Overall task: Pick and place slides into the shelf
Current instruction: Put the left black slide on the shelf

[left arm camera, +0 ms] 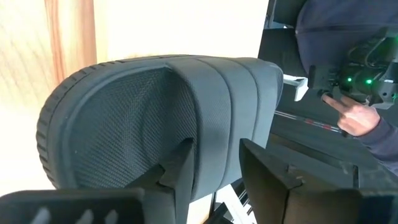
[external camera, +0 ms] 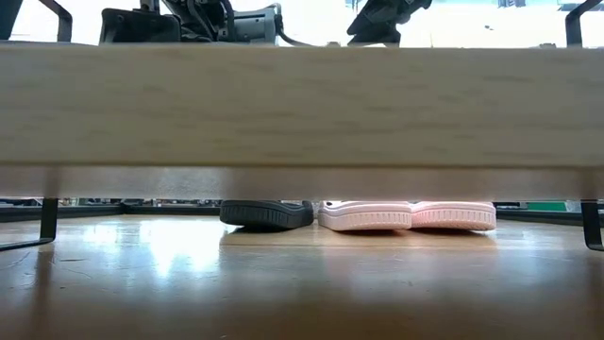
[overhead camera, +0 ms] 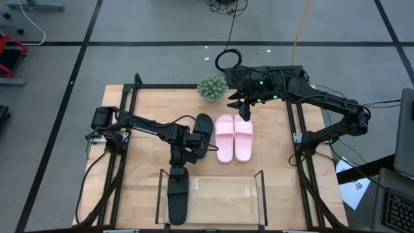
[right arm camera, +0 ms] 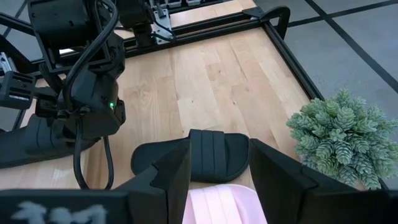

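Note:
One black slide (overhead camera: pixel 178 197) lies lengthwise in the left end of the wooden shelf (overhead camera: pixel 259 194) at the table's near edge. My left gripper (overhead camera: pixel 178 162) hangs open over this slide's far end, and its fingers stand on either side of the ribbed strap (left arm camera: pixel 230 106). The second black slide (overhead camera: pixel 202 133) lies flat on its sole mid-table, with the pink pair (overhead camera: pixel 234 138) flat beside it on the right. My right gripper (overhead camera: pixel 244 110) hovers open above the pink pair's far end, with nothing between its fingers (right arm camera: pixel 221 180). My left gripper comes at the black slide's strap (left arm camera: pixel 205 143) slanting down from the far side, fingers open, one on each side of it. Whether a finger (left arm camera: pixel 177 171) still touches the strap cannot be told. The slide rests in the shelf.
A small green plant (overhead camera: pixel 212 87) stands at the table's far edge, behind the slides. Black frame rails (overhead camera: pixel 294 139) run along both table sides. The rest of the shelf (overhead camera: pixel 220 194), right of the black slide, is bare. A person's hand (left arm camera: pixel 354 115) shows beyond the table.

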